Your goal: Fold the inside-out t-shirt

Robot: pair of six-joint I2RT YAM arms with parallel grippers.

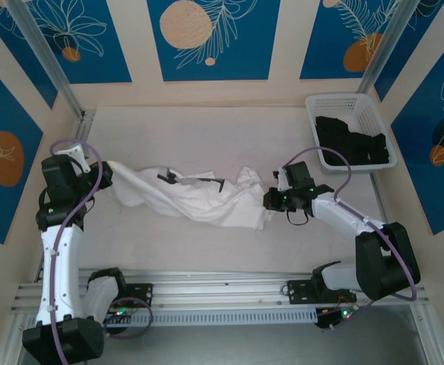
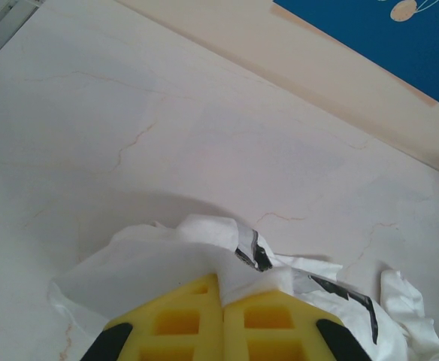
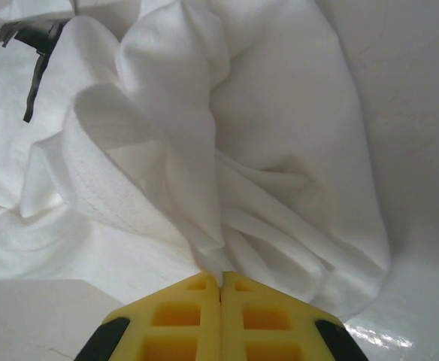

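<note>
left gripper (image 2: pixel 221 295) and right gripper (image 3: pixel 219 283) both pinched onto white t-shirt (image 1: pixel 188 199) mid-frame — spreading step — you'd next pull taut, lay flat.

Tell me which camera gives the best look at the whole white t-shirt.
The top external view: the t-shirt lies there end to end, bunched and stretched between the left end effector and right end effector. Each wrist view gives a close-up of one crumpled end pinched by that arm's shut end effector.

t-shirt (image 1: pixel 191 199) sleeves lost in bunched folds, right fingers (image 3: pixel 182 316) cut off by lower edge, dark mark (image 3: pixel 35 45) unreadable
</note>
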